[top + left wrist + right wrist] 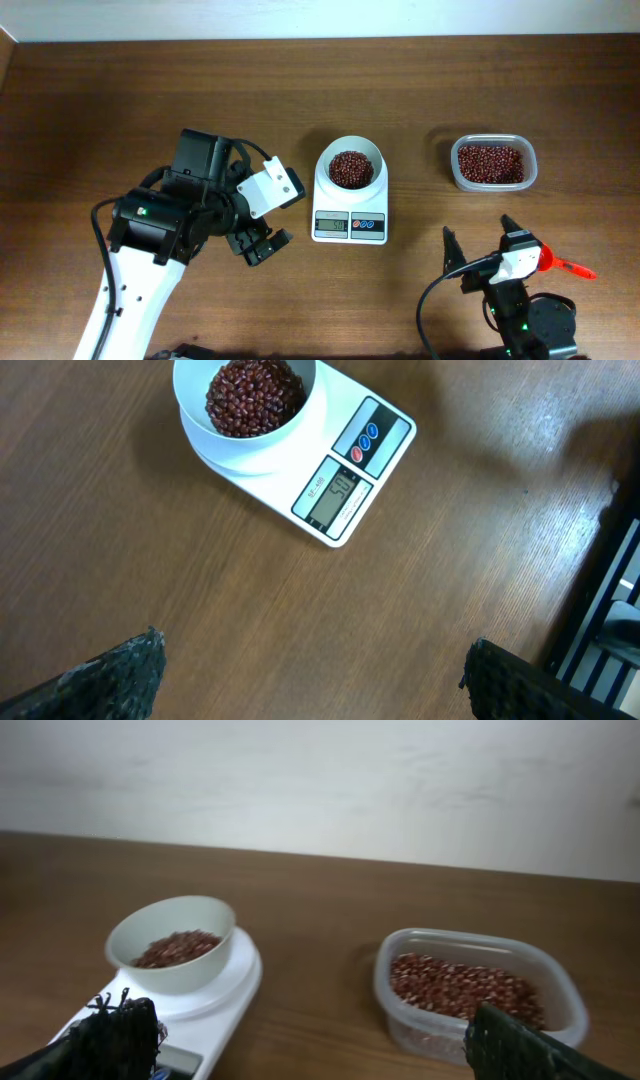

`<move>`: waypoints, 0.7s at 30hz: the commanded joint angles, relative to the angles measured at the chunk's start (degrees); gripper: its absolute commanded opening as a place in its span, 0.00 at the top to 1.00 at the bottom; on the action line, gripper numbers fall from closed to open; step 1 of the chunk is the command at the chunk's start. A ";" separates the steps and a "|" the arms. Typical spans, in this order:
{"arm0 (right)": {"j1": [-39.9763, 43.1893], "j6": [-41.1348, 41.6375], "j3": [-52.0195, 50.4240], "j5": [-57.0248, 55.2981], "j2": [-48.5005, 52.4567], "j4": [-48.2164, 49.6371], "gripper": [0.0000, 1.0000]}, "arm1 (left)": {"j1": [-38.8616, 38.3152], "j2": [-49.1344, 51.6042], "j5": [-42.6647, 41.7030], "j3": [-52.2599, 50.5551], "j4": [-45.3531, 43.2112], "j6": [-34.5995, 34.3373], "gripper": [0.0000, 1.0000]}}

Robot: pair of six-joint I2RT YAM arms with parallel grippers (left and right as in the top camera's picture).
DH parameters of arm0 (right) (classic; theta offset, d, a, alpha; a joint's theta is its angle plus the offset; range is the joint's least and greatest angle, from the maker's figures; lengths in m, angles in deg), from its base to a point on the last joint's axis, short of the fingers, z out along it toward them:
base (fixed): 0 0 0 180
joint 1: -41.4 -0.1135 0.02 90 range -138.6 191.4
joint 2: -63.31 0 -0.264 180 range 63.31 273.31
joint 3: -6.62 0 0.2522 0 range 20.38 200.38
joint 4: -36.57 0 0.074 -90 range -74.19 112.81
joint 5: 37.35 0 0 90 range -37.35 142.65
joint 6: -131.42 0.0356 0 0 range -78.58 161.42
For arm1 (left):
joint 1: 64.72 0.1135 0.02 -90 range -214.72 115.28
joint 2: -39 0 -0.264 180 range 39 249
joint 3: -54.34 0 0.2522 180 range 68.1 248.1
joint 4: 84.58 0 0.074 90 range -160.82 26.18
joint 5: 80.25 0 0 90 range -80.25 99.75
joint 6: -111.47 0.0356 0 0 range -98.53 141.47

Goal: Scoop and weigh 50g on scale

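Note:
The white scale stands mid-table with its display toward the front, and its round white bowl holds red beans. My left gripper hangs open just left of the scale, nothing between its fingers. In the left wrist view the scale and bowl lie ahead of the open left gripper, above bare wood. My right gripper stands open at the front right, empty. In the right wrist view the right gripper faces the gap between the scale's bowl and the bean tub.
A clear plastic tub of red beans sits at the back right. A red scoop-like piece lies just right of the right arm. The table's back edge meets a pale wall.

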 commanded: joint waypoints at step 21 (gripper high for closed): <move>7.28 -5.51 -10.97 -1.38 -0.70 15.39 0.01 | 0.26 -0.50 -0.85 0.79 -0.09 0.74 0.01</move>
